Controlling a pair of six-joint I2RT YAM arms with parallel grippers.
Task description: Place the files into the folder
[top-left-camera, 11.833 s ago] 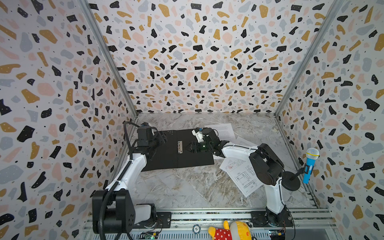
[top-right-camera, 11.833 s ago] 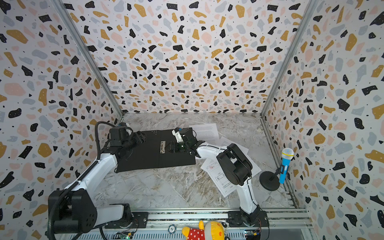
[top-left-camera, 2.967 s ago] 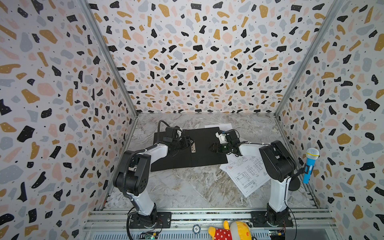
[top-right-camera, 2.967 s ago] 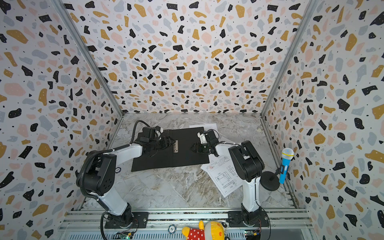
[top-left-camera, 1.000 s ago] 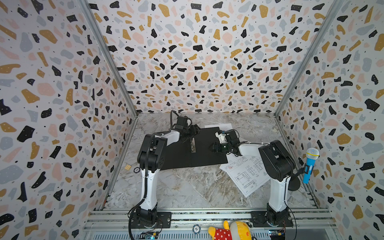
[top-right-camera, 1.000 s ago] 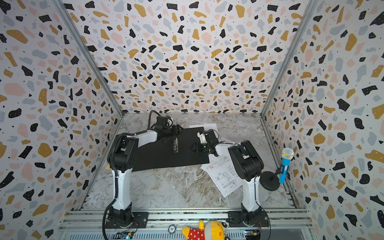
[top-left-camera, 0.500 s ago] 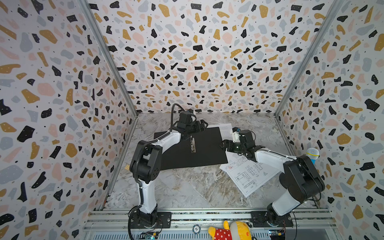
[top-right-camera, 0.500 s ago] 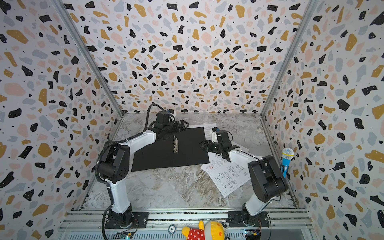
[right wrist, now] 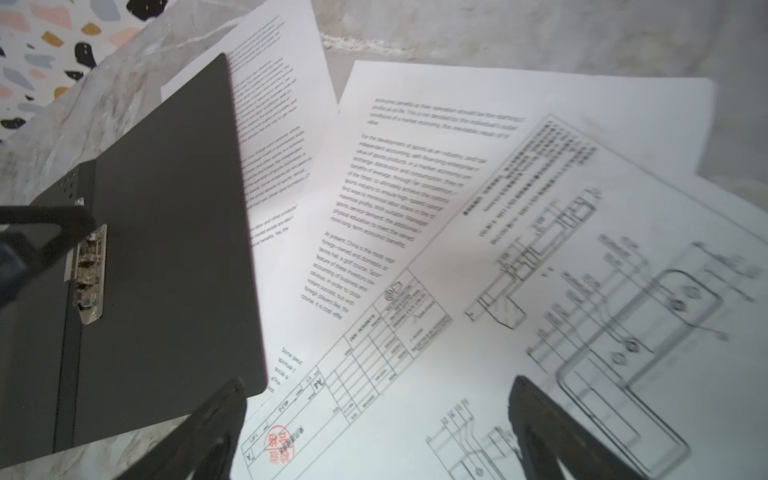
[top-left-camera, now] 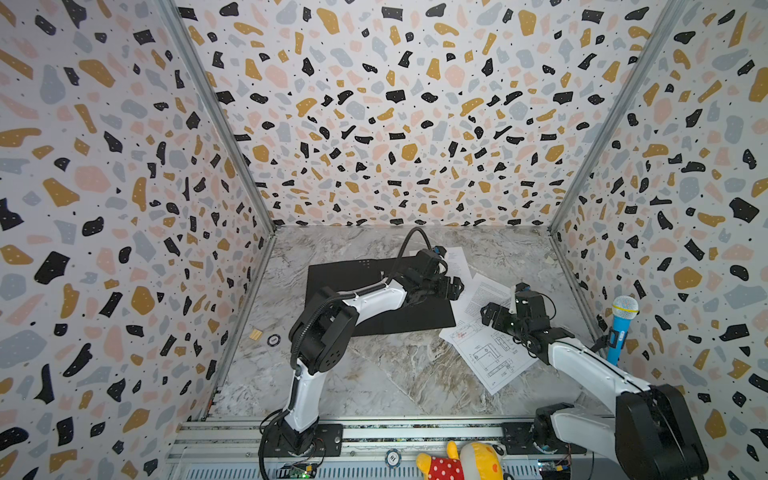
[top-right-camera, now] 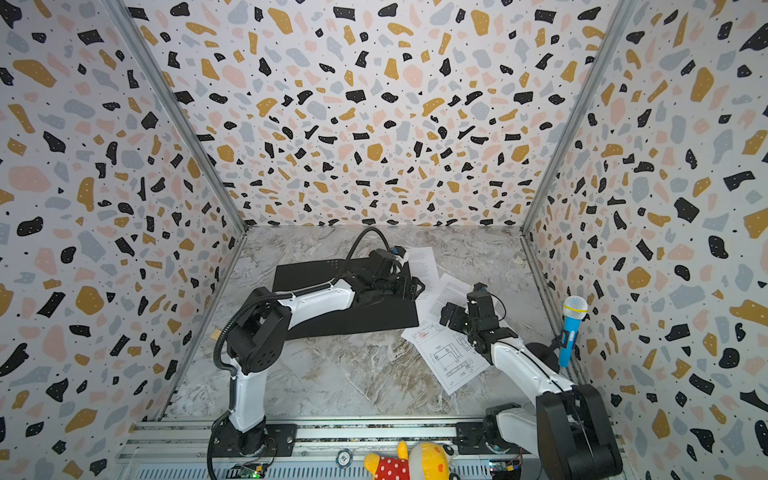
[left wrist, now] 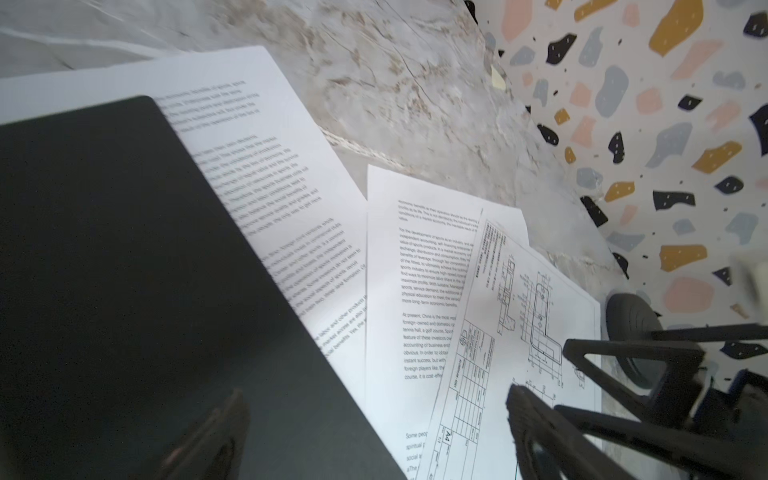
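Speckled terrazzo walls on three sides, around a grey marbled tabletop. Toward the back, lying open and flat with the black inside up: folder, seen in both top views. Just right of it, fanned out and overlapping on the tabletop, all lying outside the folder: files. One text sheet tucked partly under the folder's far right corner, a second text sheet beside it, a drawing sheet with a red stamp lying over the second, nearest the front. Left hand over the folder's right edge, fingers wide apart, holding nothing. Right hand above the overlap of second text sheet and drawing sheet, likewise spread wide and empty. By the right wall, a blue toy microphone. On the folder's spine, a metal clip.
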